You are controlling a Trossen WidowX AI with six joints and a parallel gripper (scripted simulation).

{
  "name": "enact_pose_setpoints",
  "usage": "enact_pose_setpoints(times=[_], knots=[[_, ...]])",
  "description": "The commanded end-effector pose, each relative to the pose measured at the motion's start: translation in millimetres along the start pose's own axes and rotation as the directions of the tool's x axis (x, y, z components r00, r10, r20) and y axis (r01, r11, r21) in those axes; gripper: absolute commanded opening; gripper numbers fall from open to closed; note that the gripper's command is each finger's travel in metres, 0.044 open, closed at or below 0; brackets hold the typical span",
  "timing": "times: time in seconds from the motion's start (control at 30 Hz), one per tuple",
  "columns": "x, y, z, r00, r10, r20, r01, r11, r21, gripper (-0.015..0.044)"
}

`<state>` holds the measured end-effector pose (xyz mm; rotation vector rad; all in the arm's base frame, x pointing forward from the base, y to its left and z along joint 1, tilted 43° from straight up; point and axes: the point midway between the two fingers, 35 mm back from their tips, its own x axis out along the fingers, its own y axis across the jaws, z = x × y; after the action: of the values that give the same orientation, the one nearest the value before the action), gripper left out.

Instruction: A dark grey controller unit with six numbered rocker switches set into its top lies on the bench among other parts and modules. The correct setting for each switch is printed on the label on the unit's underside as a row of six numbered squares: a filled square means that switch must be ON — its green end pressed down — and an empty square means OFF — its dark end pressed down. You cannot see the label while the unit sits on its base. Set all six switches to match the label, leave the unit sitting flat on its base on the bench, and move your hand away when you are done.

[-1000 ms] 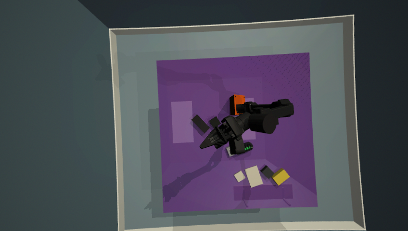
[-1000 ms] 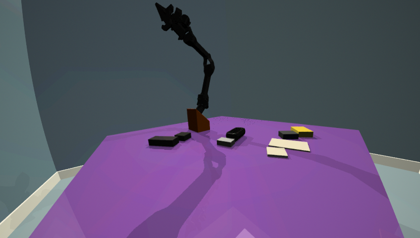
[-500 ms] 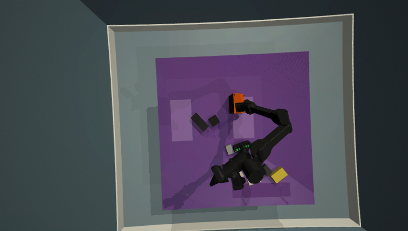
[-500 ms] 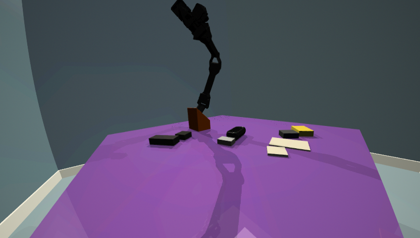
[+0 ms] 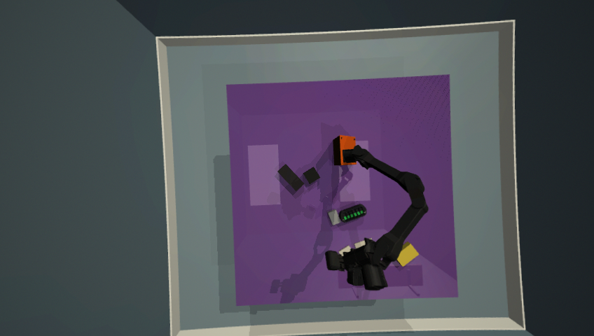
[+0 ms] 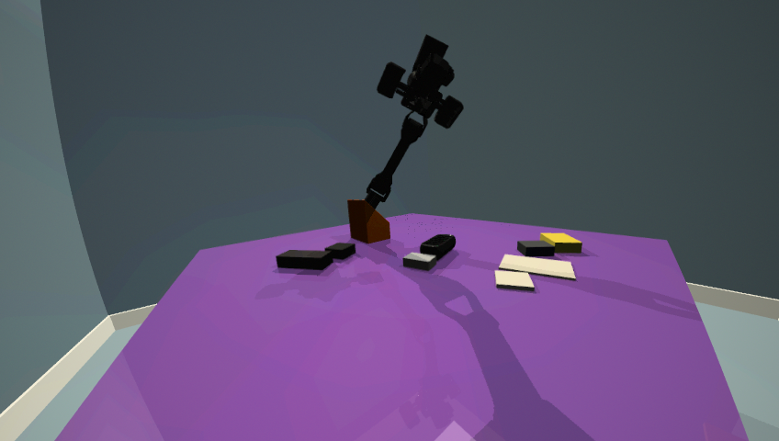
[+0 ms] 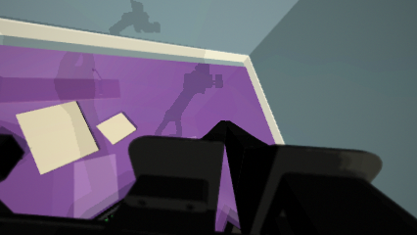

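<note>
From the top view, I had the controller unit (image 5: 352, 212) (image 6: 437, 245) (image 7: 109, 218) between my end effector (image 5: 344, 262) (image 6: 420, 96) (image 7: 224, 125) and the orange base (image 5: 347, 141) (image 6: 359, 222), its switches' green ends showing. In the exterior view, the end effector hung high above the surface (image 5: 291, 103) (image 6: 245, 338) (image 7: 230, 100), with the unit well below. On the wrist view, its fingers were narrowed together, holding nothing; the larger cream plate (image 5: 359, 243) (image 6: 536, 265) (image 7: 58, 138) showed left of them.
</note>
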<state>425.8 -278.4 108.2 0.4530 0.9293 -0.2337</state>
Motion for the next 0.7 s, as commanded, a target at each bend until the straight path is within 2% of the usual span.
enact_pose_setpoints(times=[0.0,0.17,0.33,0.5,0.67], knots=[[21,46,-26,0.99,0.075,-0.121,-0.064,0.993,0.097,0.0],[39,118,-69,0.938,0.167,-0.303,-0.096,0.967,0.238,0.0],[44,160,-100,0.879,0.214,-0.425,-0.055,0.932,0.357,0.0],[41,225,-157,0.734,0.262,-0.627,0.148,0.839,0.523,0.0],[25,280,-216,0.55,0.258,-0.795,0.45,0.71,0.541,0.0]])
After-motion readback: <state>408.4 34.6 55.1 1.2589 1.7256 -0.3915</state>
